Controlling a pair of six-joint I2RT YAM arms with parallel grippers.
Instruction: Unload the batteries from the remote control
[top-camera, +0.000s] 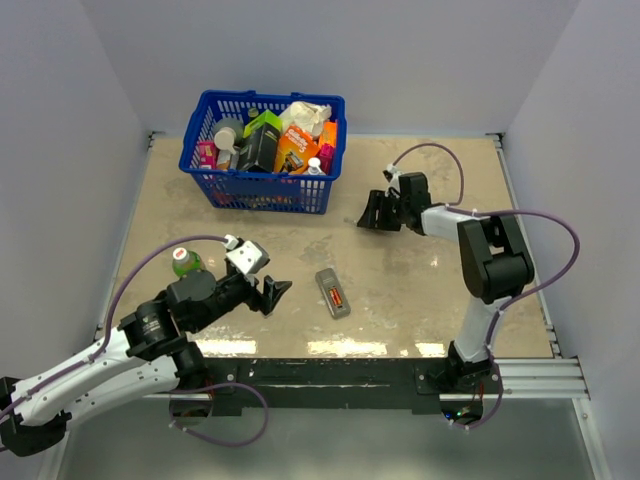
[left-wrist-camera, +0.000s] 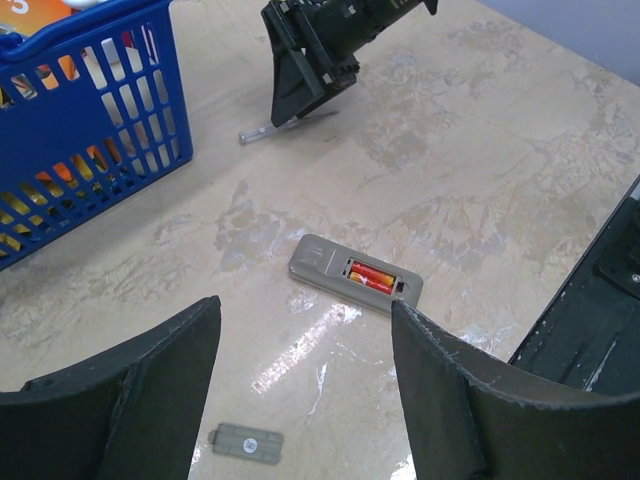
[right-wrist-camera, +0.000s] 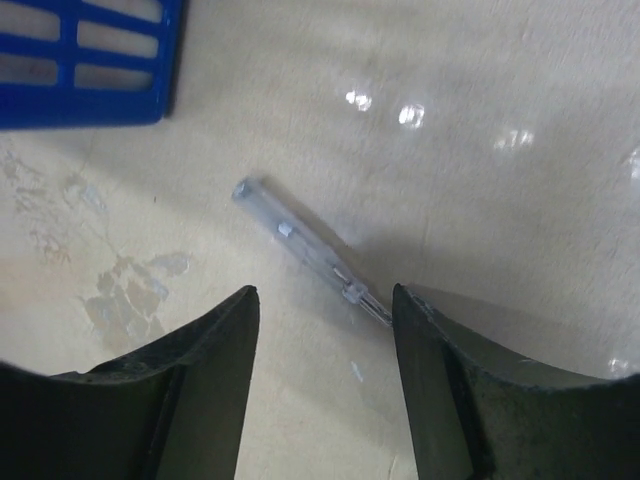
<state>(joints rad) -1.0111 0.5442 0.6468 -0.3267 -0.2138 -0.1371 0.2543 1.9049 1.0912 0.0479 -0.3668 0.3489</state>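
I could read nothing. Printing on the packages in the blue basket was too small and blurred on my feeds, and any marking on the batteries in the remote control was too tiny.

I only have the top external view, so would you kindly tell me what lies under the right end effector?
Observer: A thin grey stick-like tool lies flat on the table before the open right end effector, not gripped.
Operator: Thanks; where is the battery cover?
Observer: The small grey cover lies on the table beneath the open left end effector, apart from the remote control.
Operator: How many batteries are inside?
Observer: Two batteries, side by side in the remote control.
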